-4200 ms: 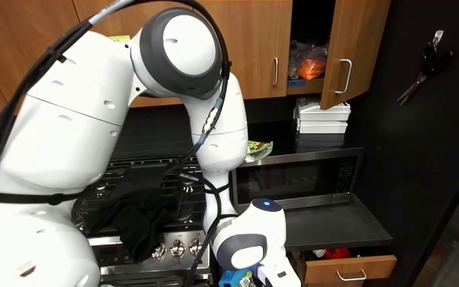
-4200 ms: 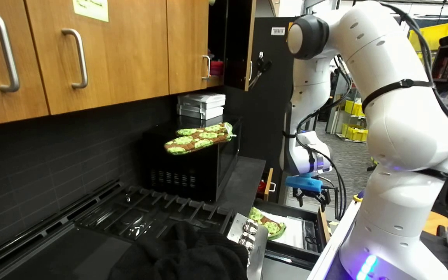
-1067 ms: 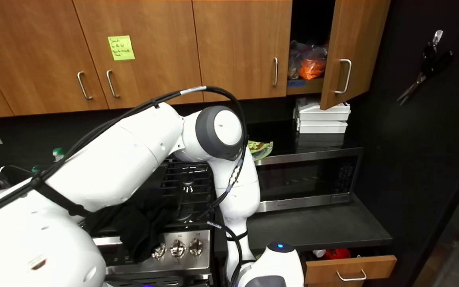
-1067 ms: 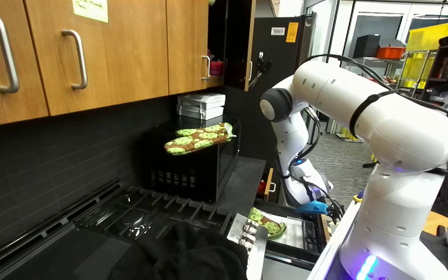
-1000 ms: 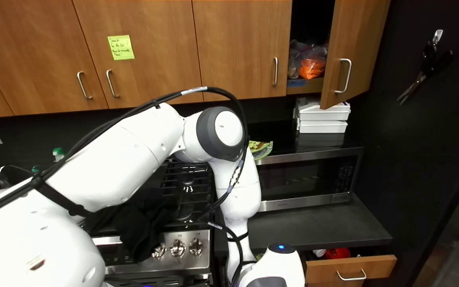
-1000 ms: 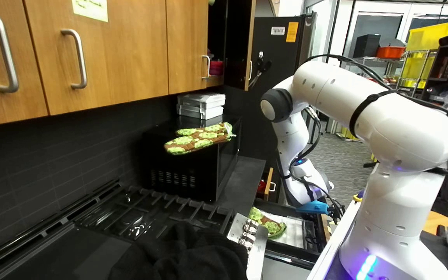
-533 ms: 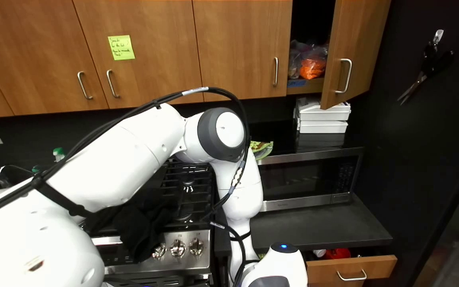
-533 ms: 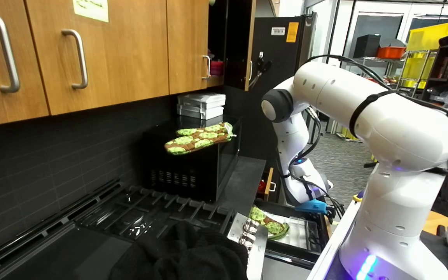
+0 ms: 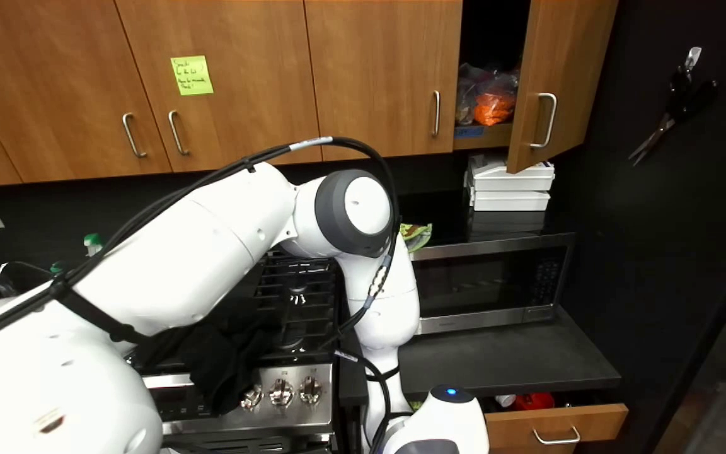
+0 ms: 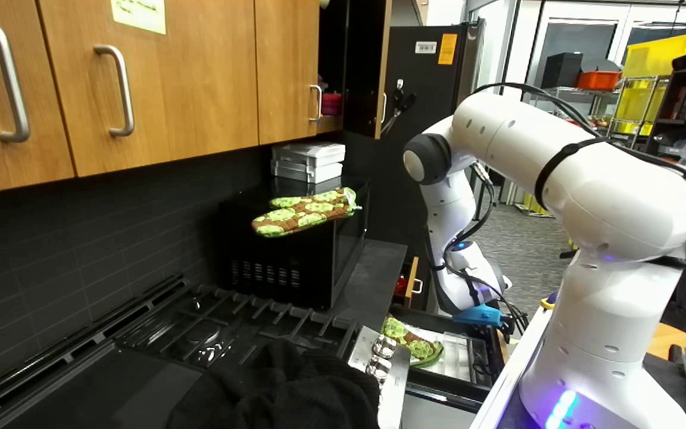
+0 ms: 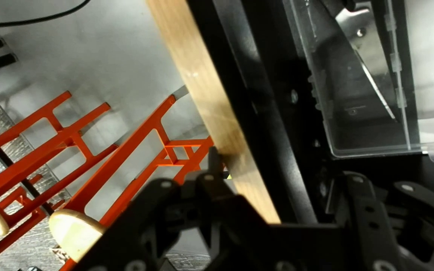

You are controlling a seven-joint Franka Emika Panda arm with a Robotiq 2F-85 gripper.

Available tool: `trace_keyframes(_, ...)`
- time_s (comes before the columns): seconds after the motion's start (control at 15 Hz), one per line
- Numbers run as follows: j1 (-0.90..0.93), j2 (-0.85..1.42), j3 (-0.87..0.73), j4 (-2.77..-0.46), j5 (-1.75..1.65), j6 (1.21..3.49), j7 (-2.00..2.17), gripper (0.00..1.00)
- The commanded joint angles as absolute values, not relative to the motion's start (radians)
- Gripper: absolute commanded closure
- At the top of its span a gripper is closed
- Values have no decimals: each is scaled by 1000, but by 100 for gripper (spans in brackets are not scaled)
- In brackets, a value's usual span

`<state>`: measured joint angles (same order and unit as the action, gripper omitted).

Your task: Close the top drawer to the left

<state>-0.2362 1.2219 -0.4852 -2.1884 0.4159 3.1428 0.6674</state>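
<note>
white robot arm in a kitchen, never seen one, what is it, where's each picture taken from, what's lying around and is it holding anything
The machine is a jointed white robot arm ending in a gripper, a two-fingered mechanical hand. Two pictures come from cameras standing outside the robot; the close-up comes from its wrist. On the counter stands a microwave topped with oven mitts and stacked white cases; black cloth lies on the gas stove. The top drawer, the one to close, is open, with a clear plastic tray and green-and-brown patterned cloth inside. The jaws stand apart, with the drawer's wooden front edge between them in the wrist view. Whether they touch that edge or are holding it I can't tell.
</note>
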Motion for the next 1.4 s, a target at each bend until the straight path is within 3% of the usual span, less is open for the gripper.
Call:
trace_keyframes(0.0, -330, 1101, -418, -2243, 436, 3190, 598, 67)
trace_keyframes(0.8, -554, 952, -238, -2295, 438, 3272, 513, 67)
trace_keyframes(0.87, -549, 959, -240, -2292, 442, 3277, 513, 62)
trace_keyframes(0.93, -551, 962, -240, -2290, 441, 3268, 510, 18)
trace_keyframes(1.07, -518, 966, -268, -2299, 441, 3244, 507, 20)
trace_keyframes(1.33, -321, 986, -444, -2352, 472, 3177, 532, 2)
